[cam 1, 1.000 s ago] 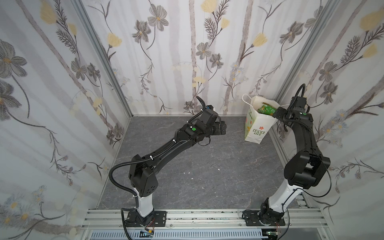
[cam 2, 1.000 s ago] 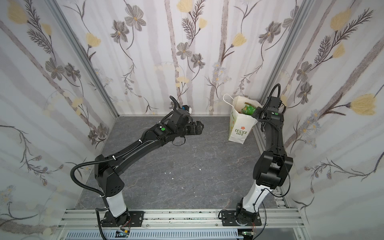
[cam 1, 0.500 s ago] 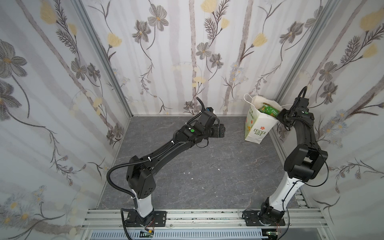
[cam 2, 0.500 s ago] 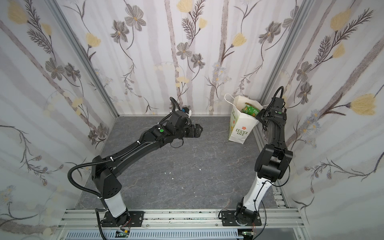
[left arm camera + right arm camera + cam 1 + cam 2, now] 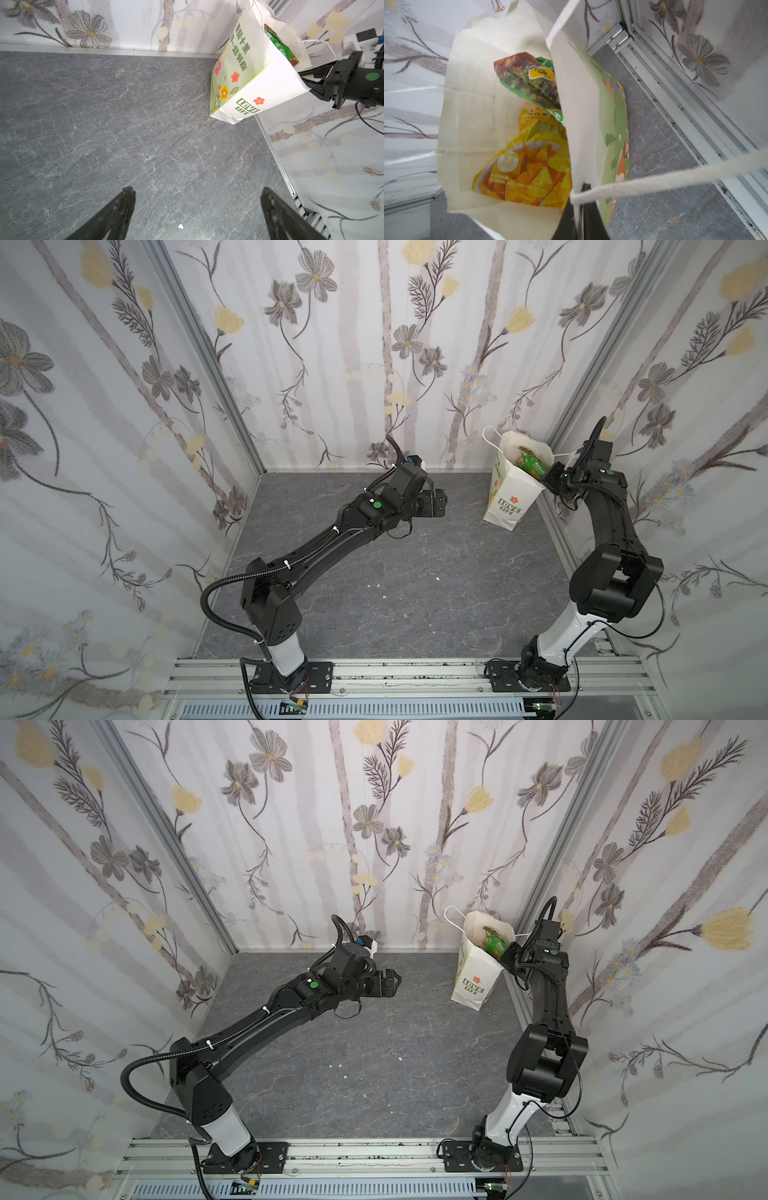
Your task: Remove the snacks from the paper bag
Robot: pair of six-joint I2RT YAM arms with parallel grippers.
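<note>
The white paper bag (image 5: 509,497) (image 5: 473,979) stands tilted in the back right corner of the grey floor, its mouth leaning toward the right arm. My right gripper (image 5: 550,475) (image 5: 508,957) (image 5: 580,191) is shut on the bag's wall at the rim, beside a cord handle (image 5: 675,178). Inside the bag lie the snacks: a green packet (image 5: 529,83) (image 5: 532,462) on top and a yellow chip packet (image 5: 529,162) below it. My left gripper (image 5: 442,504) (image 5: 196,193) is open, hovering over bare floor well left of the bag (image 5: 259,83), holding nothing.
An aluminium rail (image 5: 276,153) runs along the right wall beside the bag. Floral walls close the back and both sides. Small white crumbs (image 5: 180,226) lie on the grey floor (image 5: 395,572). The arms' base rail (image 5: 415,672) crosses the front.
My right gripper has gone from open to shut on the bag's rim, and its arm has shifted. The left arm has drawn back slightly, still open.
</note>
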